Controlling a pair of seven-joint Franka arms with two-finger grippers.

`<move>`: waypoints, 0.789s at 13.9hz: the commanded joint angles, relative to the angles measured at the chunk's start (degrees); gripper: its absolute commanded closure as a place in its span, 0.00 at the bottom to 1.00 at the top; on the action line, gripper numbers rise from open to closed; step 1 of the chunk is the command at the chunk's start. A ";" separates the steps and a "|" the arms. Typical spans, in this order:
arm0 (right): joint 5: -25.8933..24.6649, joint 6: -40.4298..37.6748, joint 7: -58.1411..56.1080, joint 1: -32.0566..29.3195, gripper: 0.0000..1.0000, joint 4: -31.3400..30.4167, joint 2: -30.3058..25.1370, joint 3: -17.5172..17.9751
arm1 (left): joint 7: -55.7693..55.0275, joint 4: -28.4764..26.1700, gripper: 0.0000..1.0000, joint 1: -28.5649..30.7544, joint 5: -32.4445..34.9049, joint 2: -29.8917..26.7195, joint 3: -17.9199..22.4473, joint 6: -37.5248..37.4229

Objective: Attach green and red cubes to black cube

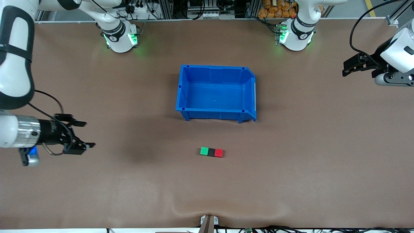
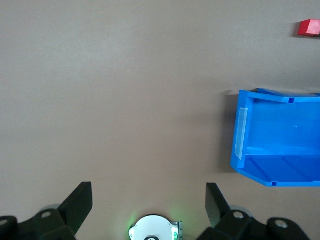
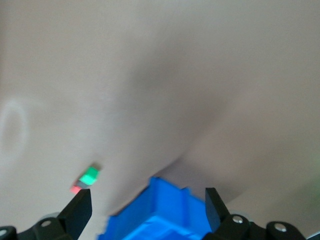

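The green cube [image 1: 204, 150], the black cube [image 1: 211, 152] and the red cube [image 1: 219, 153] lie touching in one row on the table, black in the middle, nearer to the front camera than the blue bin. My right gripper [image 1: 85, 134] is open and empty over the table toward the right arm's end, well apart from the row. My left gripper [image 1: 347, 68] is open and empty over the left arm's end of the table. The right wrist view shows the green cube [image 3: 90, 176] and red cube [image 3: 76, 189] past its open gripper [image 3: 148, 202]. The left wrist view shows the red cube [image 2: 308, 27] and its open gripper [image 2: 148, 197].
A big blue plastic bin [image 1: 181, 94], open at the top and with nothing in it, stands mid-table between the arm bases and the cube row. It also shows in the left wrist view [image 2: 242, 135] and the right wrist view [image 3: 165, 200]. The brown tabletop has a wrinkle near its front edge.
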 commanded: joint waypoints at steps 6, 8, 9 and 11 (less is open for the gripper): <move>-9.63 -9.71 -32.44 -1.34 0.00 -1.28 -8.61 -3.94 | -0.25 0.84 0.00 0.14 -0.78 0.37 0.11 -0.89; -14.36 -9.63 -40.10 -0.90 0.00 -1.37 -11.32 -3.95 | -0.17 0.93 0.00 0.06 -0.78 0.55 0.11 -0.81; -16.47 -9.54 -44.05 -0.72 0.00 -1.72 -12.56 -3.77 | -0.17 0.93 0.00 -0.03 -0.78 0.55 0.11 -0.72; -16.85 -9.63 -49.51 -0.63 0.00 -2.77 -15.02 -3.95 | -0.17 0.93 0.00 0.06 -0.78 0.55 0.11 -0.80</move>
